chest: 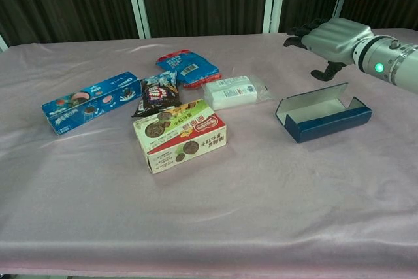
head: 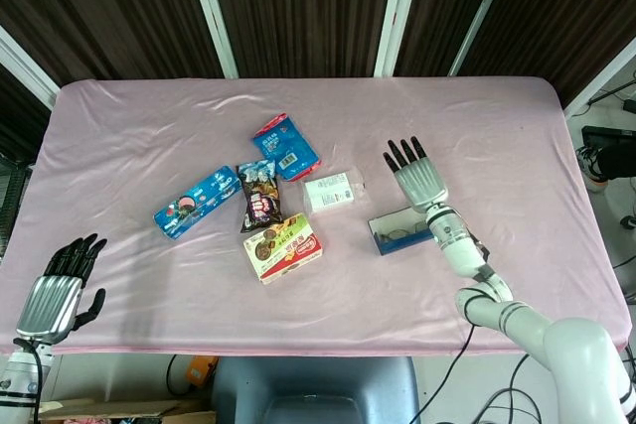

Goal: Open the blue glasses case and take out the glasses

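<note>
Blue glasses case (chest: 323,119) lies lid-up just below my right hand (chest: 332,38), which hovers with fingers spread, holding nothing. Step 1, opening, looks complete; glasses probably inside, only faintly visible. Next: reach down into it.

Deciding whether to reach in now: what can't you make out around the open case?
- Glasses: head view shows only a faint shape inside the blue glasses case; chest view, its front wall hides the floor.
- Left hand: outside the chest view.
- Right hand: palm faces away.
</note>
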Controlling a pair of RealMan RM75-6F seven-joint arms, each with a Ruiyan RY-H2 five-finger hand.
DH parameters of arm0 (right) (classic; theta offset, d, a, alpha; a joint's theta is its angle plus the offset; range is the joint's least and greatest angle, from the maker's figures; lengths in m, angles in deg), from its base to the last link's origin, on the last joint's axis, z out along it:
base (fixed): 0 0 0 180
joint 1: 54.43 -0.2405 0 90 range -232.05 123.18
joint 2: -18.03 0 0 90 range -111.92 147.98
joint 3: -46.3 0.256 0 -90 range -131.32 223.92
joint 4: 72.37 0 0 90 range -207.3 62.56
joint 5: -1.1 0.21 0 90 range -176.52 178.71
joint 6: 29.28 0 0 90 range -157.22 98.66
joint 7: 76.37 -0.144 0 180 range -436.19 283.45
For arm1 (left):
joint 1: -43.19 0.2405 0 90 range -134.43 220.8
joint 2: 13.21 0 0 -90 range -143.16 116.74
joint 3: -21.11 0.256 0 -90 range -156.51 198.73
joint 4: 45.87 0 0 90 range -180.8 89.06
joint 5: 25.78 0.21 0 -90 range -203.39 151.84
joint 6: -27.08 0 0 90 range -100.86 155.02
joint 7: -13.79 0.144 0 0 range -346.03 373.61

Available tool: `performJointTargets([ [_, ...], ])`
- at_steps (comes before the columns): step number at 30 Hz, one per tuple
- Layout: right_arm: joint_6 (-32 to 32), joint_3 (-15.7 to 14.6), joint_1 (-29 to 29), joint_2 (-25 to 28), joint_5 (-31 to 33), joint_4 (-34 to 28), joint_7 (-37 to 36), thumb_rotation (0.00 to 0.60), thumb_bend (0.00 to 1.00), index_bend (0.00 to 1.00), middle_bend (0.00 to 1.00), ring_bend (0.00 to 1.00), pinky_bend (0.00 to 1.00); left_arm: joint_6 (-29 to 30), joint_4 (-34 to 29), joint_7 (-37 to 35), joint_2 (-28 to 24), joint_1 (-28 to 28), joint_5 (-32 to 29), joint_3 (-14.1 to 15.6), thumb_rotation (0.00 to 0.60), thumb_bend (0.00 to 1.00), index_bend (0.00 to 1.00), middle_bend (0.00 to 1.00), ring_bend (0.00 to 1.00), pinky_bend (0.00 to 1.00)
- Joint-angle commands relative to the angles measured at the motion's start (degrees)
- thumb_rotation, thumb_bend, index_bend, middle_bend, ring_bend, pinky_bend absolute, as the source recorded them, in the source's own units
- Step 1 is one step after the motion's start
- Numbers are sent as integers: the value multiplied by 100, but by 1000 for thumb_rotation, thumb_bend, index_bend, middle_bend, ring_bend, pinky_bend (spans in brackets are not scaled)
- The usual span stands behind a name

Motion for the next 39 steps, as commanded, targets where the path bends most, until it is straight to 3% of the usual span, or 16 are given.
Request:
performJointTargets([
  [1,-481,-198,277,613,-347,-849,-423,600,540,216,0,0,0,41,-12,-17,-7,16,40,13,600,443,0,13,16,120],
  [7,-1174,-725,837,1860,-1004,-2627,-831,600,520,277,0,0,0,90,-24,-21,-1,34,115,44,600,444,0,13,16,120],
  [12,-1318,-1191,1174,2436,-1330,-3351,-930,600,523,358,0,0,0,127,-33,-24,-3,49,168,66,600,444,0,13,16,120],
  [17,-1094,-1370,1264,2442,-1308,-3336,-1118,600,525,397,0,0,0,136,-29,-54,-12,50,205,80,600,443,0,13,16,120],
  [26,-733,-1210,1109,2025,-1140,-2967,-1355,600,524,401,0,0,0,119,-8,-88,-17,37,216,80,600,442,0,13,16,120],
  [39,-299,-1158,885,1662,-1011,-2879,-983,600,525,417,0,0,0,85,-9,-88,-19,19,215,83,600,442,0,13,17,121],
])
